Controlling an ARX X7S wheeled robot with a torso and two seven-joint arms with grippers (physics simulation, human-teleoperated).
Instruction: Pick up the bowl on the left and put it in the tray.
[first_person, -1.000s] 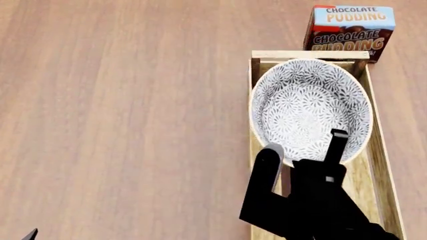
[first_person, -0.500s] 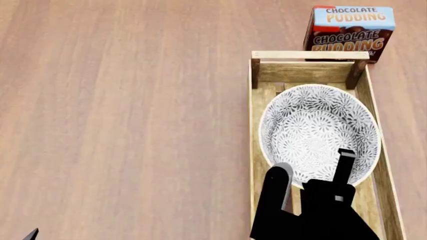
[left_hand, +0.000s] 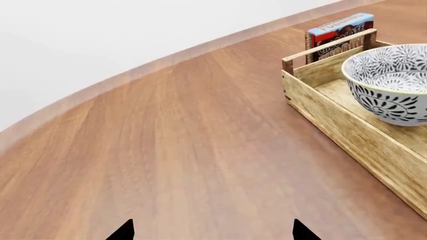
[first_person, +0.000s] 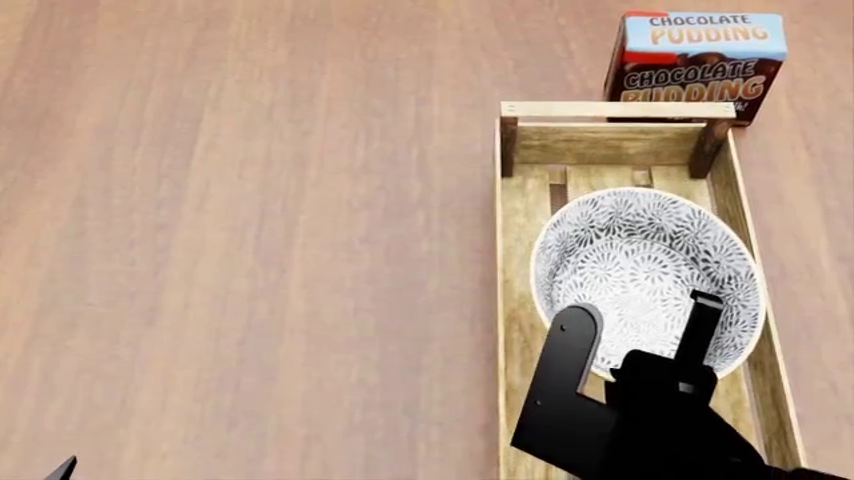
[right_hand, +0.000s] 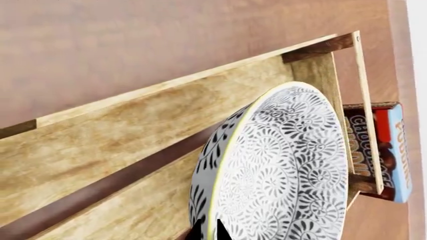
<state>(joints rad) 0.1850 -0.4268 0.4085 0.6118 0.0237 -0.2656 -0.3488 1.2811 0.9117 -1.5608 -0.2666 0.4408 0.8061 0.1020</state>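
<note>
Bowl (first_person: 647, 280) sits within tray (first_person: 515, 300), mid-length; resting or just above floor, cannot tell. Your right gripper (first_person: 638, 335) pinches near rim. Left gripper (left_hand: 210, 231) spread, idle. You have release and retreat left.

Bright, even, diffuse light fills all three rendered views, with no glare or strong highlights. Edges are crisp throughout, with no blur or lens distortion. Only soft, faint shadows appear, inside the tray (first_person: 518, 260) under the bowl (first_person: 650, 275).
</note>
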